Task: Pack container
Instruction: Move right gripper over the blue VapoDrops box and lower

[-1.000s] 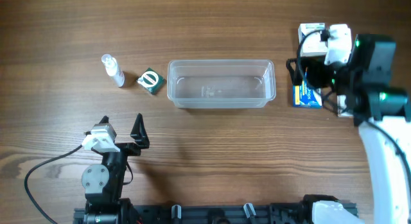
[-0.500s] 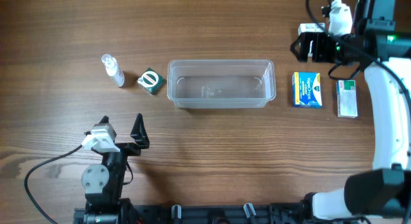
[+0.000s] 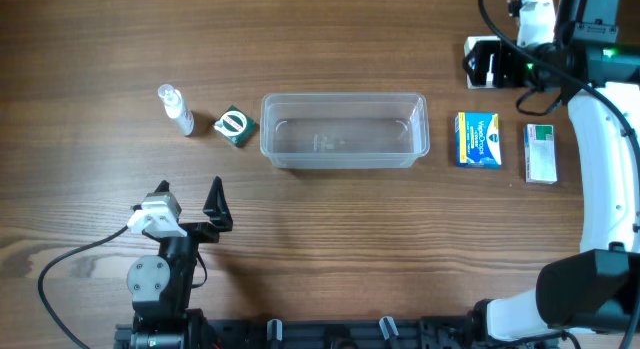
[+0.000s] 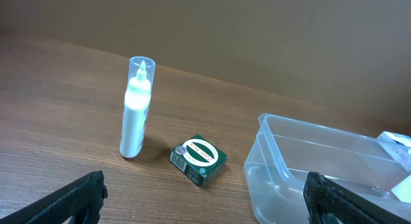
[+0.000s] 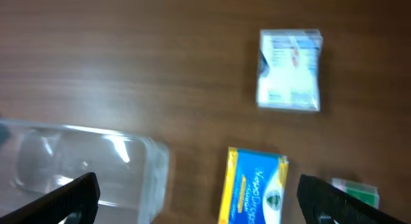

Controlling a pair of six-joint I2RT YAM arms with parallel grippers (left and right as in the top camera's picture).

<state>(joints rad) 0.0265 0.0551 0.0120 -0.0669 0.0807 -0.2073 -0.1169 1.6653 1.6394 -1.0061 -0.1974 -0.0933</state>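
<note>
Right gripper (image 3: 492,66) just swung off the yellow-and-blue box (image 3: 479,140) up to the far right corner. Its jaws now hang wide apart over the small white box (image 5: 288,70), with nothing in them. Left gripper (image 3: 188,196) hasn't budged at near left, jaws apart and empty too. The container (image 3: 344,130) sits mid-bench with nothing inside. Spray bottle (image 3: 176,109) and green box (image 3: 233,126) are just left of it, and the white-and-green box (image 3: 540,153) is off to the right. My guess is packing hasn't started and the white box is the first pick.

Clear rectangular container (image 3: 344,130) sits upright and empty, mid-table.
</note>
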